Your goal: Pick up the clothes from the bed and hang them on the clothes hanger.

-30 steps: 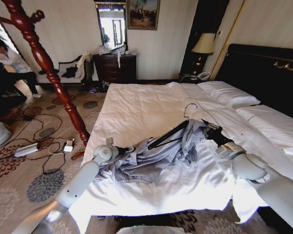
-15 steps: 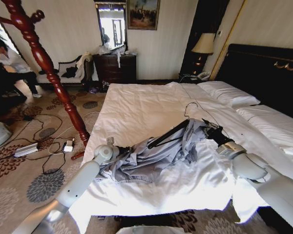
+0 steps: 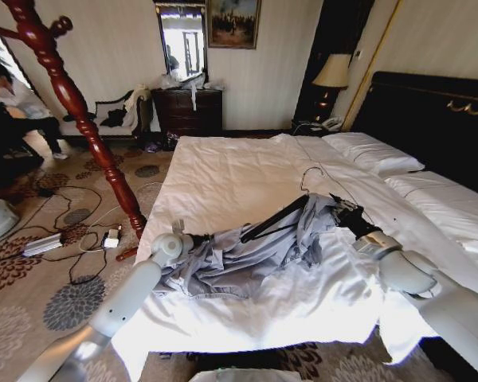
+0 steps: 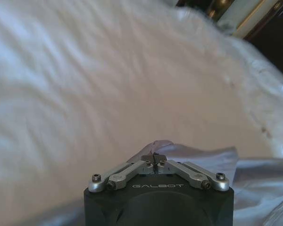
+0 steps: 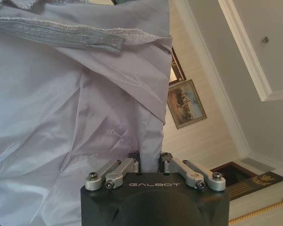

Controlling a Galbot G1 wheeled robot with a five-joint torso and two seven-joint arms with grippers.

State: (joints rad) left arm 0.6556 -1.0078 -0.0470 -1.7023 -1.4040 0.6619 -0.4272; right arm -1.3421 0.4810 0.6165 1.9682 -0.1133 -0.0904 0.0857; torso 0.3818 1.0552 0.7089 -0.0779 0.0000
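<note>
The light blue-grey clothes (image 3: 247,267) lie crumpled near the foot of the white bed (image 3: 223,175). The black clothes hanger (image 3: 275,219) lies slanted on top of them, its wire hook pointing toward the pillows. My left gripper (image 3: 205,238) is at the garment's left edge, shut on a fold of it (image 4: 154,159). At the garment's right side my right gripper (image 3: 332,205) is shut on the fabric (image 5: 150,162), which drapes over its wrist camera (image 5: 61,117).
A red turned-wood stand post (image 3: 80,111) rises left of the bed. Cables and a power strip (image 3: 44,243) lie on the carpet. Pillows (image 3: 374,151) and the black headboard (image 3: 430,119) are at the right, with a dresser (image 3: 190,111) and a lamp (image 3: 332,72) at the back.
My left gripper has risen a little and closed. The right arm and the hanger have stayed in place.
</note>
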